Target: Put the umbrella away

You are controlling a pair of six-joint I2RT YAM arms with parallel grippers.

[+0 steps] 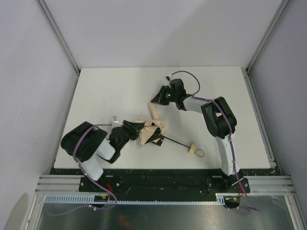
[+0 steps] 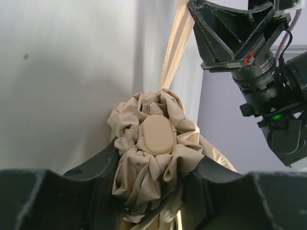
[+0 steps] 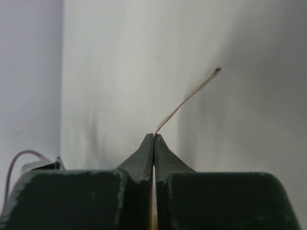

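- Umbrella (image 1: 152, 132) lies collapsed on the white worktop (image 1: 110, 91), centre front, between the two arms.
- Canopy is crumpled into a loose tan bundle, with black ribs showing in the folds.
- Thin black shaft (image 1: 175, 141) runs from the bundle toward the near right and ends at the small tan handle (image 1: 193, 149), which rests on the worktop with its loop strap beside it.
- Left pincer (image 1: 132, 128) is clenched on the umbrella at the bundle's left end. In the left wrist view, its fingers (image 2: 103, 163) press in on both sides of the scrunched fabric.
- An oval tan cap (image 2: 158, 134) sits in the middle of the gathered fabric, facing the left wrist camera.
- A tan strip (image 1: 156, 112) rises from the bundle, pulled fairly taut up to the right pincer (image 1: 156, 100).
- Right pincer is above the worktop, just behind the bundle, and clenched on that tan strip. In the right wrist view, its fingers (image 3: 144, 153) meet with no gap, and the strip shows edge-on with its free tail curling out past the tips.
- Cannot tell from these views whether the strip is the closure strap or a canopy edge.
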